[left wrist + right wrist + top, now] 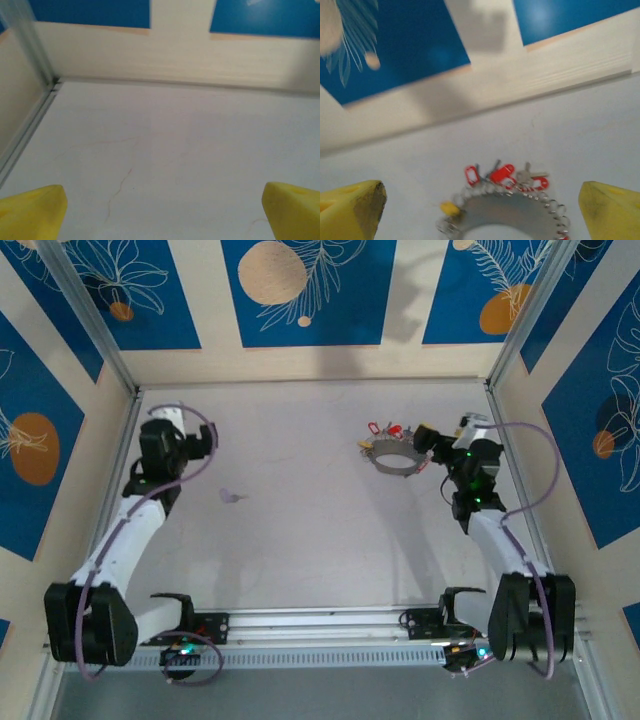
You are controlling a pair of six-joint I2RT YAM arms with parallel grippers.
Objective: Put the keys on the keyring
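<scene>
mostly red keys (502, 175) cluster along the keyring (512, 212).

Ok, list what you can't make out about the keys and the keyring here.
Keyring: near half cut off by the right wrist view's bottom edge.
Keys: blurred in the right wrist view, tiny from the top; their count, and which are threaded on, unclear.
Pale purple speck on the table: too small in the top view to call a key.
</scene>
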